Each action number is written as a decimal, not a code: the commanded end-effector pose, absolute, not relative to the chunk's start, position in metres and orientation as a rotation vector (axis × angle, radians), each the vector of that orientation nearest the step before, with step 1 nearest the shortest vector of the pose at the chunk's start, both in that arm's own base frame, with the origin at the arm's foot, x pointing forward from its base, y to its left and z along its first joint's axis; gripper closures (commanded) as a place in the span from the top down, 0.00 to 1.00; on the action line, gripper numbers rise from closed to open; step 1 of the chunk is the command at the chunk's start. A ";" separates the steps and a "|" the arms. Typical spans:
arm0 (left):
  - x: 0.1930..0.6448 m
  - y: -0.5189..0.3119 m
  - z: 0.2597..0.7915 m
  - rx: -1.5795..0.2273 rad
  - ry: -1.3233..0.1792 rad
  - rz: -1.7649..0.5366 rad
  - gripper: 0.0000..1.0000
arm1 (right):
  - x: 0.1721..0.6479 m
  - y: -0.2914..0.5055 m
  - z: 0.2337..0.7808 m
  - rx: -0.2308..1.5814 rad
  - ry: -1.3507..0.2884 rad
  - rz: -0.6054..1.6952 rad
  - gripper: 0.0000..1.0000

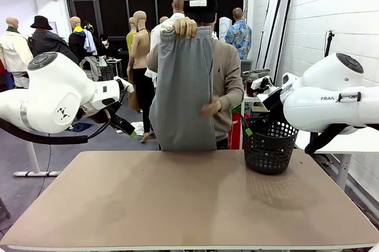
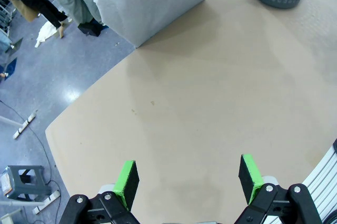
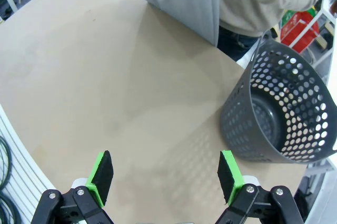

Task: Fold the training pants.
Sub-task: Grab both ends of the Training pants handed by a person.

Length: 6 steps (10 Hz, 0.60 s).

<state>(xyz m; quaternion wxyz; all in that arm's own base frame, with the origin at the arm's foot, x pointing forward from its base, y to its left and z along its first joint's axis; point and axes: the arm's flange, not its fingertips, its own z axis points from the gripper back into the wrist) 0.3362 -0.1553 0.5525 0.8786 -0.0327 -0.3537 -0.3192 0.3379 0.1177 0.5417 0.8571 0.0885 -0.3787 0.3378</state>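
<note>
At the left side, the left gripper [image 2: 188, 177] hangs above the bare table [image 1: 177, 204], its jaws spread wide and holding nothing. Past the table's far edge, in the middle, a person holds the training pants [image 1: 183, 86] up in the air. One hand [image 1: 185, 27] pinches the top at head height, and the other hand [image 1: 210, 108] steadies the right edge partway down. The grey cloth hangs with its long axis upright. Its lower end reaches the table's far edge, though whether it touches the board is hard to tell. Further right, a black mesh basket [image 1: 269, 145] stands on the table near the far corner. The right gripper [image 3: 164, 175] hovers on the robot's side of it, jaws likewise wide apart and empty. From both pairs of jaws the pants lie ahead, across the table, not yet laid flat. The left gripper looks the nearer, with open board between, while the basket stands to the side, out of the right arm's way.
</note>
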 end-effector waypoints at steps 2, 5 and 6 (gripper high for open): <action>0.336 -0.155 0.553 -0.071 -0.737 -0.666 1.00 | 0.338 0.118 0.541 0.189 -0.795 0.711 1.00; 0.336 -0.155 0.553 -0.071 -0.737 -0.666 1.00 | 0.338 0.118 0.541 0.189 -0.795 0.711 1.00; 0.336 -0.155 0.553 -0.071 -0.737 -0.666 1.00 | 0.338 0.118 0.541 0.189 -0.795 0.711 1.00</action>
